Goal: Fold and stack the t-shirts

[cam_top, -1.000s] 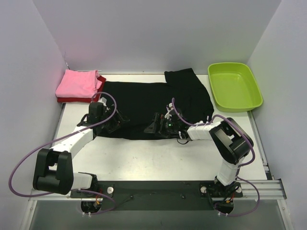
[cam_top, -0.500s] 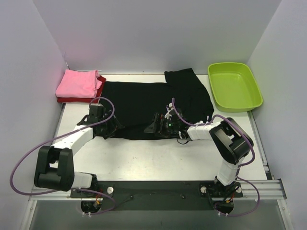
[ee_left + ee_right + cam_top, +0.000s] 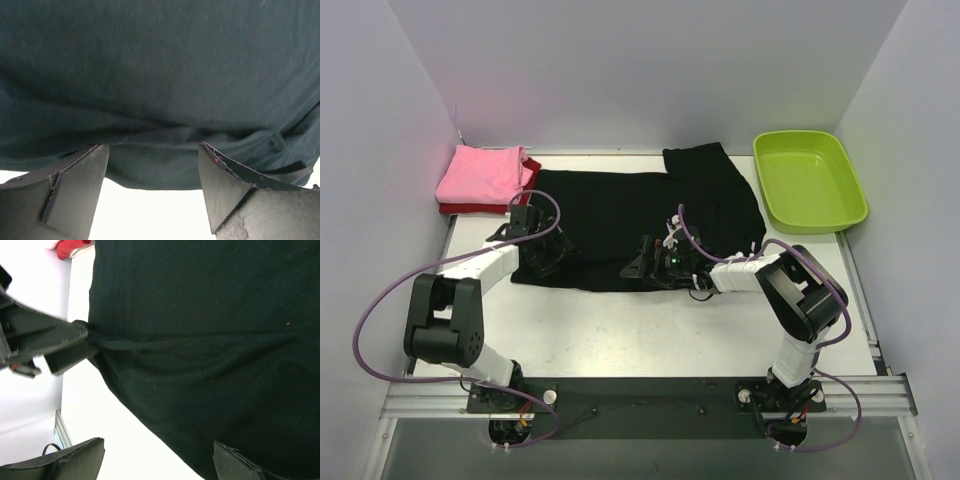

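Black t-shirt lies unfolded; my left pincer and right pincer gape at its hem, so I'd clamp next.

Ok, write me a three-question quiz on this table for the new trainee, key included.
1. True or false: the pink shirt lies folded on top of the dark red shirt.
2. Where is the black shirt? A) spread on the table between the folded pile and the green tub; B) inside the tub; C) on top of the pile.
3. In what state are the left gripper and the right gripper at the black shirt's near edge?
Key: 1 true. 2 A. 3 both open, nothing clamped.
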You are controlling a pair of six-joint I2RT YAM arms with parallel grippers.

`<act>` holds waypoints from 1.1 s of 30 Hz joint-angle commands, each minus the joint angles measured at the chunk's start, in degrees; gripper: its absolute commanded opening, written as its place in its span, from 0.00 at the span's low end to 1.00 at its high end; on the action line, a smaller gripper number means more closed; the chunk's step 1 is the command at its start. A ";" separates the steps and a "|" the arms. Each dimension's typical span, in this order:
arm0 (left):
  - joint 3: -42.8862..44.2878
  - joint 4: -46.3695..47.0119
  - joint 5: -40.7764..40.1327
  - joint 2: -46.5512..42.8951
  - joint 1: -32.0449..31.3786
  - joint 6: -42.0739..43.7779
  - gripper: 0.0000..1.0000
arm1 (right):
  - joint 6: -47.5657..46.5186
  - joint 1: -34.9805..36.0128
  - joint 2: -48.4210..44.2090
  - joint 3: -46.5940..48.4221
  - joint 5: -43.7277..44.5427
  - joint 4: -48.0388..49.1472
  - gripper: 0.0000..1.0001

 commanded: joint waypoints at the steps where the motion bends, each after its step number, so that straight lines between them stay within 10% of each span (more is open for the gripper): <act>1: 5.70 1.81 -1.50 3.45 1.08 0.08 0.81 | 0.07 -0.02 2.20 -0.66 -1.60 0.62 0.92; 15: 21.70 4.36 -3.08 14.54 4.25 2.80 0.81 | 0.69 0.07 2.72 -1.27 -1.78 2.46 0.92; 33: 1.24 1.46 -4.22 -22.29 -7.96 1.57 0.82 | -8.89 -0.71 -17.48 7.16 8.76 -23.27 0.95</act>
